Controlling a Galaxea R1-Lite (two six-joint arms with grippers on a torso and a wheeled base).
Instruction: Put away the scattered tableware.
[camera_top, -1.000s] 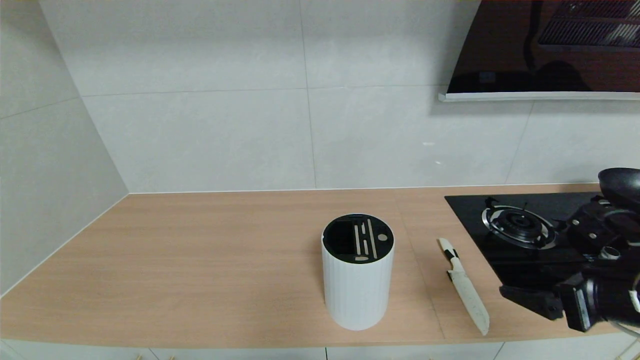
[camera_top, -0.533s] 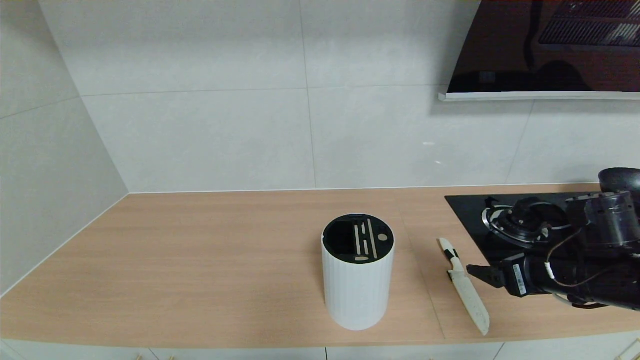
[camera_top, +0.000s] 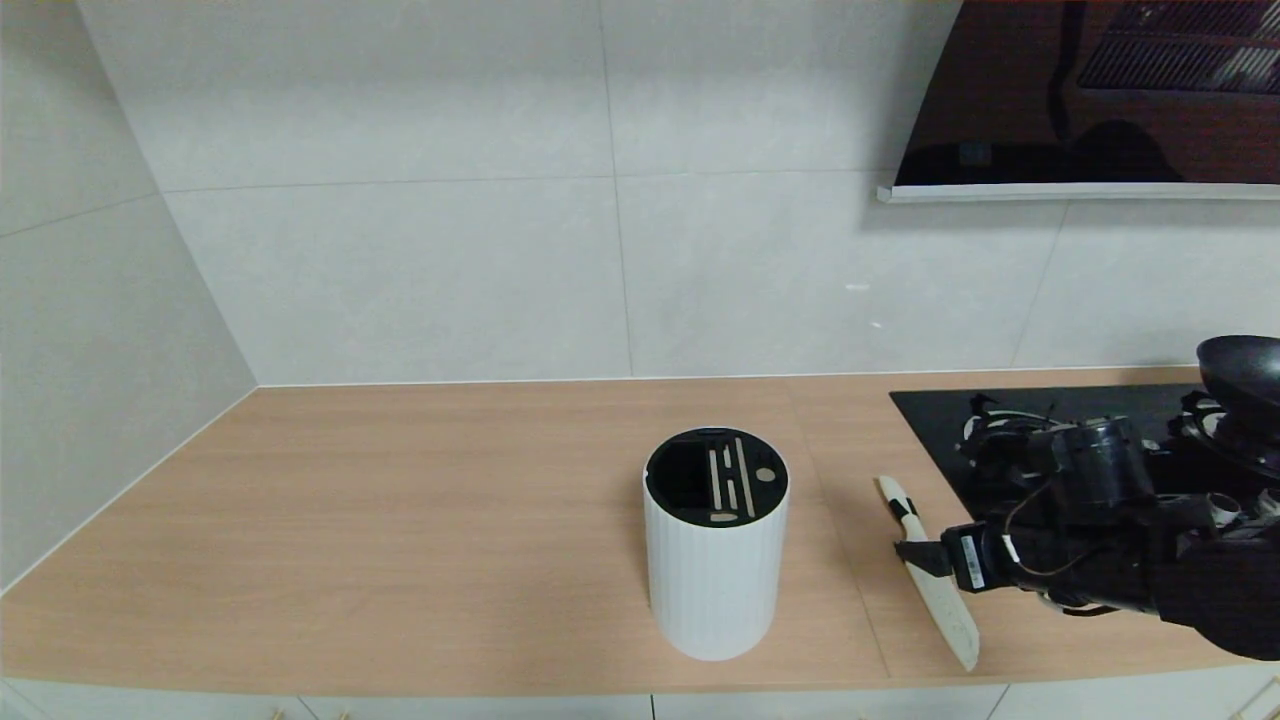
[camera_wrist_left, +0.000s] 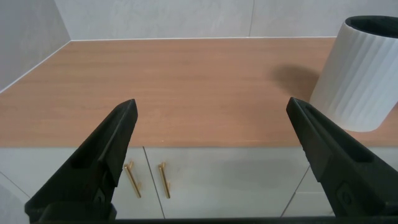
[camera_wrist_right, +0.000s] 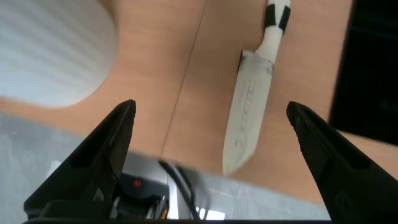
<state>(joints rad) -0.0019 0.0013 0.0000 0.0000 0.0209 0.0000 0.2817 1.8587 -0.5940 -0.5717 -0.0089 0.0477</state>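
Head view had the right gripper low over the light wooden countertop, its black tip crossing a cream-white kitchen knife with a black band on its handle about where handle met blade. The knife lay flat on the wood, handle toward the wall and blade tip near the counter's front edge, just beside the black glass gas hob and apart from the white ribbed cylindrical knife holder with a slotted black top. That holder stood upright near the front edge, with a bare strip of wood and a thin seam between it and the knife. Seen from the right wrist, the two black fingers were spread wide with nothing between them, the blade lying flat on the wood beyond them. The right arm hid much of the hob's near burner, and a dark rounded pan sat at the far right edge. A glossy dark range hood hung on the pale grey tiled wall. The left gripper hung in front of the counter's edge, spread and holding nothing, with slim gold cabinet handles below it and the holder off to one side.
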